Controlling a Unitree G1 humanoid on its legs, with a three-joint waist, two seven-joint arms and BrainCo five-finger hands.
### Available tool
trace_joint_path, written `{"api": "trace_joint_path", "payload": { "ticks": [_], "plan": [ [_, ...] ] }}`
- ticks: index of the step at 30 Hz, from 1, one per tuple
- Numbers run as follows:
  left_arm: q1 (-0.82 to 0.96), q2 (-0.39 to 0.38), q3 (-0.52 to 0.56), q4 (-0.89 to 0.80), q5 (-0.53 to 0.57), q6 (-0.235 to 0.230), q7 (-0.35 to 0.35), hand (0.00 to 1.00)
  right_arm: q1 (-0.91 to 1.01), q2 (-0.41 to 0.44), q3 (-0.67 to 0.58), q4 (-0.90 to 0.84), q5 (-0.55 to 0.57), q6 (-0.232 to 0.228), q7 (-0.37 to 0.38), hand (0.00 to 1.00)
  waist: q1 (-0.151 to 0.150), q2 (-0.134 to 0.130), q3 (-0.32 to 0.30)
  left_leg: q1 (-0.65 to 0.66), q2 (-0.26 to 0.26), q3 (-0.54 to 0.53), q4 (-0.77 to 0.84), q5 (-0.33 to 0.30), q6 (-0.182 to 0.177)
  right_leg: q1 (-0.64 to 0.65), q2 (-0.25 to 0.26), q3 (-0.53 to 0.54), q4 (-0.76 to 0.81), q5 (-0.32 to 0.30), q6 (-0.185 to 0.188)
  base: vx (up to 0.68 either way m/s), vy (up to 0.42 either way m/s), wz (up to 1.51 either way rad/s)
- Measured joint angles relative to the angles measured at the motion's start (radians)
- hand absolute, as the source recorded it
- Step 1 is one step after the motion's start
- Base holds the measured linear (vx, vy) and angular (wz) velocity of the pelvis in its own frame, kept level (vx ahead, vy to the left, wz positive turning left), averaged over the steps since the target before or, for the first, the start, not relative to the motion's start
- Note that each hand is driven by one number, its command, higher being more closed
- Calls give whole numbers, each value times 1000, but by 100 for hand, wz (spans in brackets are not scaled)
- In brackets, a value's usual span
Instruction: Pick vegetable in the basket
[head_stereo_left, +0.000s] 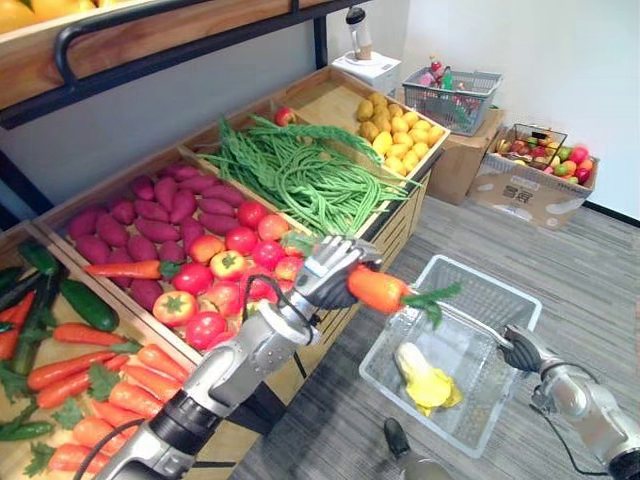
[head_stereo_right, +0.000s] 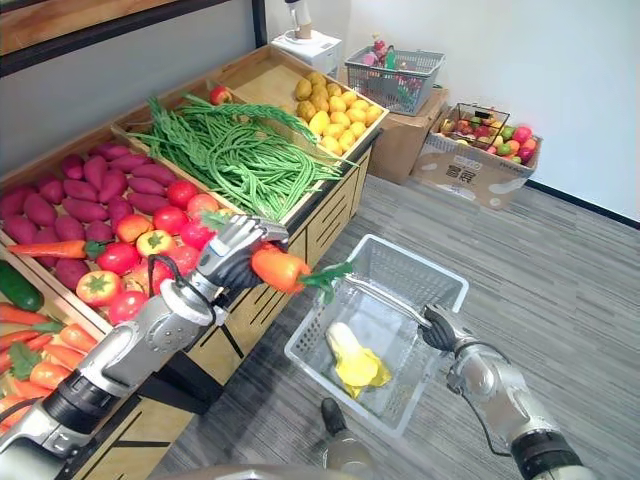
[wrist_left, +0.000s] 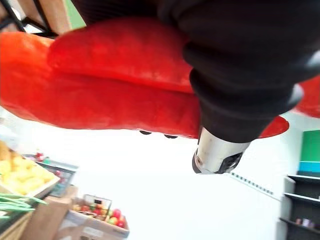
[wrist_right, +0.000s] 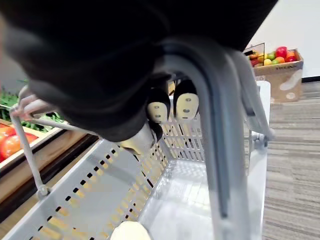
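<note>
My left hand (head_stereo_left: 328, 272) is shut on an orange carrot (head_stereo_left: 378, 289) with green leaves, held in the air just past the stand's front edge and above the near-left rim of the grey plastic basket (head_stereo_left: 487, 297). In the left wrist view the carrot (wrist_left: 115, 87) lies close against the hand's dark cover. My right hand (head_stereo_left: 522, 351) is shut on the basket's metal handle (wrist_right: 220, 130), holding the basket off the floor. A pale yellow-white vegetable (head_stereo_left: 424, 381) lies inside the basket.
The wooden stand holds carrots (head_stereo_left: 100, 400), tomatoes (head_stereo_left: 215, 290), purple sweet potatoes (head_stereo_left: 150, 215), green beans (head_stereo_left: 300, 175) and yellow potatoes (head_stereo_left: 400, 135). A cardboard box of fruit (head_stereo_left: 535, 170) with a wire basket on top stands at the back right on the grey floor.
</note>
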Motion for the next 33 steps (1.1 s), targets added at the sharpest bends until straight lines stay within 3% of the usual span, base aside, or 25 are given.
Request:
{"api": "trace_joint_path", "payload": {
  "ticks": [7,13,22,28,33],
  "plan": [
    [-55,4,-196,-51,-85,-75,-78,100,-7,-106,45,-119,42,-21,12,100,4,36,-23,20,41,80,54,-25,-20,-12,41,41,20,0,-1,-4,-37,-25],
    [-59,6,-312,-59,-88,-88,-141,100,-19,-166,49,-162,126,-20,39,100,-5,57,-37,22,58,109,74,-31,-29,-28,58,51,26,0,-2,-13,-30,-15],
    [-55,-4,-379,48,-114,-83,-186,100,-42,-203,89,-270,194,-21,75,100,-9,58,-38,33,73,144,89,-37,-39,-43,80,64,42,3,-7,-8,-20,-11],
    [-34,-67,-375,222,-69,-53,-189,100,-79,-202,114,-334,223,-21,109,100,-9,56,-39,50,80,180,98,-44,-51,-46,100,94,45,4,-8,4,2,-16],
    [-27,-126,-362,339,-14,-31,-190,100,-111,-194,117,-342,244,-22,112,100,-26,45,-43,51,80,202,98,-46,-53,-62,110,111,57,4,-8,10,-5,-11]
  ]
}}
